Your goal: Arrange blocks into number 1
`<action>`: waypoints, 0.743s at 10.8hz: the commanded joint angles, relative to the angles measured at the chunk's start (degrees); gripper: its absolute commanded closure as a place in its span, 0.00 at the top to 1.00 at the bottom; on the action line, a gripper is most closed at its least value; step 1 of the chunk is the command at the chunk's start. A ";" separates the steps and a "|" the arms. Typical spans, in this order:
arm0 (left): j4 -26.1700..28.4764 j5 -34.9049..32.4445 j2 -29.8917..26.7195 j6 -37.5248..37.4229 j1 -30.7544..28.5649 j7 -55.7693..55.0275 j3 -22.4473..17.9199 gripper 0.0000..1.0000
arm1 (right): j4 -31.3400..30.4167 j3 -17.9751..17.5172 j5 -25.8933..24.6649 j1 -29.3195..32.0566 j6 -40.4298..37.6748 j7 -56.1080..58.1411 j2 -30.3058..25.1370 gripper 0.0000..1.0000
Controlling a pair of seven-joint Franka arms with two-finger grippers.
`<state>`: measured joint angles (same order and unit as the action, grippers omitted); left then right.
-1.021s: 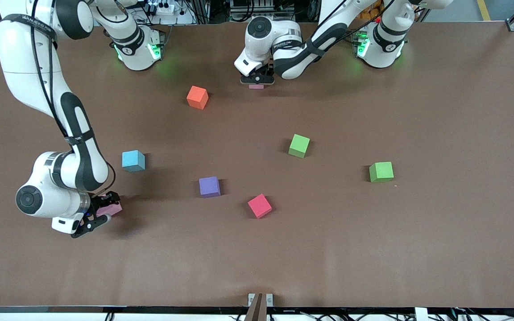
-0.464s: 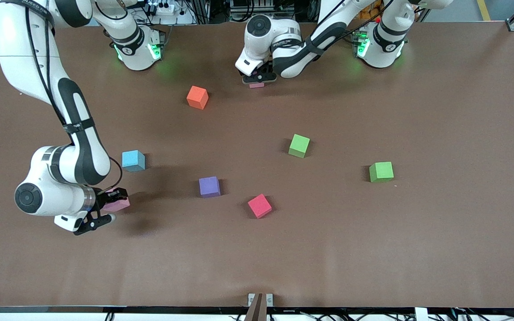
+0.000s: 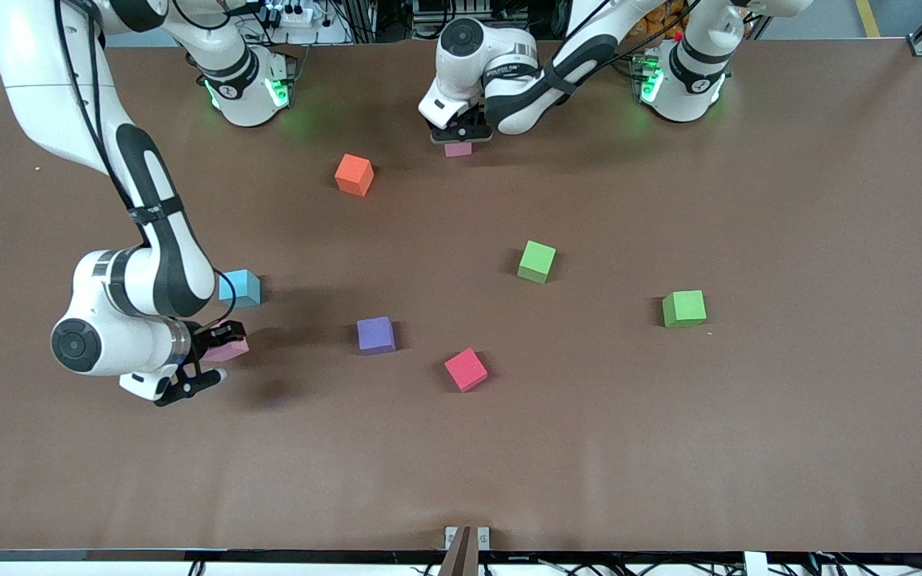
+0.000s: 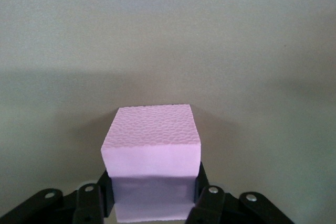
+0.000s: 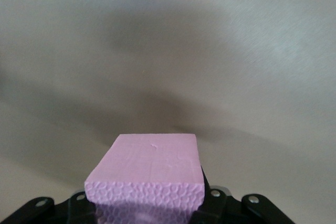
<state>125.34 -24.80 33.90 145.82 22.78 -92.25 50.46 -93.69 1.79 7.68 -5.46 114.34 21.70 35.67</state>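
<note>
Front view is showing us the table (image 3: 749, 448) with the blocks scattered: orange block (image 3: 354, 174) at upper centre, two green blocks (image 3: 537, 261) (image 3: 683, 308) at centre right, blue block (image 3: 241, 288), purple block (image 3: 375, 334) and red block (image 3: 466, 369) lower down. We are judging the number 1 as barely started. We are lifting one pink block (image 5: 149, 174) at lower left with the right hand, and closing the left hand (image 3: 458, 138) on the other pink block (image 4: 152, 156) at top centre.

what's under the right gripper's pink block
Only bare table and the block's shadow; the right gripper holds the pink block clear of it. The block covers the spot right under it.
</note>
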 commanded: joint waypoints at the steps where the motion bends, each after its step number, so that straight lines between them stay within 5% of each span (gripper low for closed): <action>1: 0.52 -3.23 -0.24 0.52 0.34 -1.00 0.16 0.37 | -7.02 -0.91 2.43 -0.51 -0.25 -0.69 -5.86 0.00; 6: 0.96 -6.58 -0.24 0.17 0.43 1.98 0.16 0.43 | -7.47 -1.00 2.61 -2.97 -5.53 -1.91 -7.36 0.00; 7: 0.96 -6.58 -0.32 0.17 0.43 1.90 0.16 0.90 | -7.38 -1.00 2.61 -3.58 -5.44 -3.23 -7.71 0.00; 8: 0.87 -6.58 -0.41 0.17 0.25 1.21 0.16 1.00 | -7.29 -0.91 2.61 -3.85 -4.83 -4.55 -7.54 0.00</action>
<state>125.61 -29.62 33.89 145.79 23.11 -90.78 50.96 -98.92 0.86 9.13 -8.78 108.94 19.26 30.22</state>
